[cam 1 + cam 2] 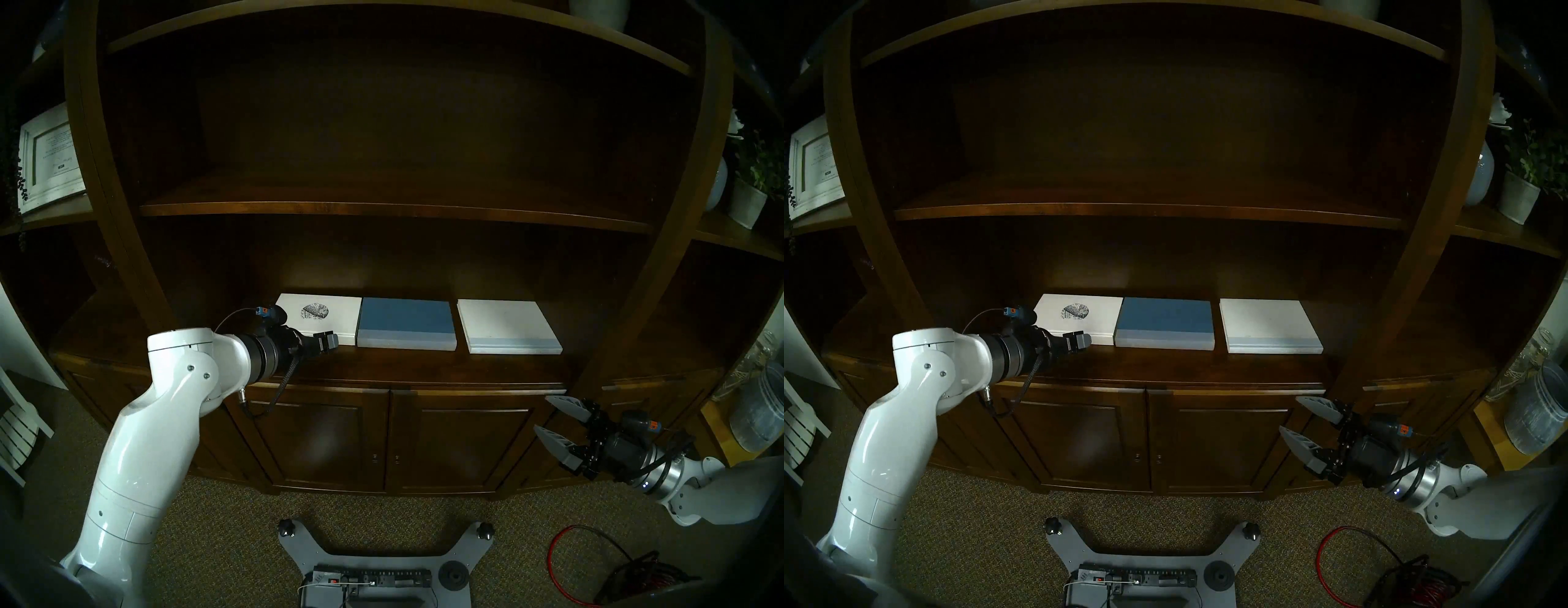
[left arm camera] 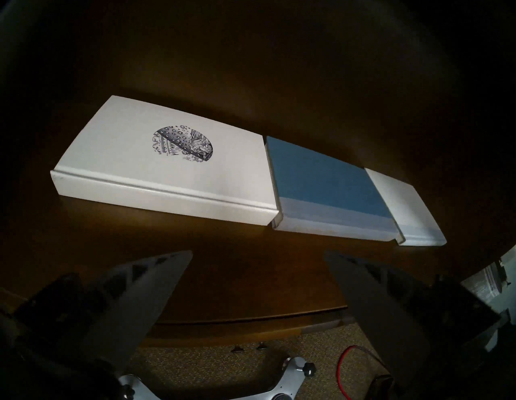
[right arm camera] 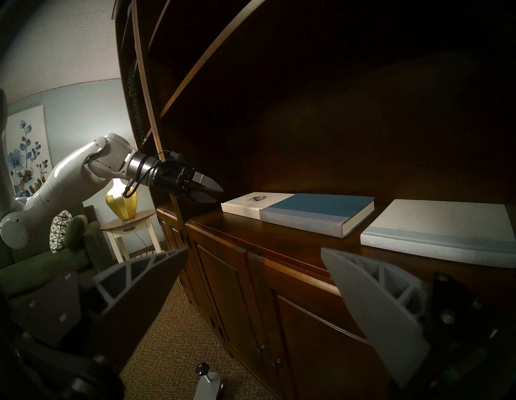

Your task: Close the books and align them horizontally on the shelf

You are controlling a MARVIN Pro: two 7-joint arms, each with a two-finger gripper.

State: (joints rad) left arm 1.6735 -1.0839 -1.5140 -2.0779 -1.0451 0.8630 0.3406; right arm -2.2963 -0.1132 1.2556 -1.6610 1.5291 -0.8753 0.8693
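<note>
Three closed books lie flat in a row on the shelf, spines toward me: the white book with a dark round emblem on the left, the blue book touching it, and the white book with a pale-blue strip a small gap to the right. My left gripper is open and empty, just above the shelf at the emblem book's front edge. My right gripper is open and empty, below the shelf's front edge at the right.
A thinner upper board runs above the books. Cabinet doors are under the shelf. A framed certificate stands far left, a potted plant and a jar far right. A red cable lies on the carpet.
</note>
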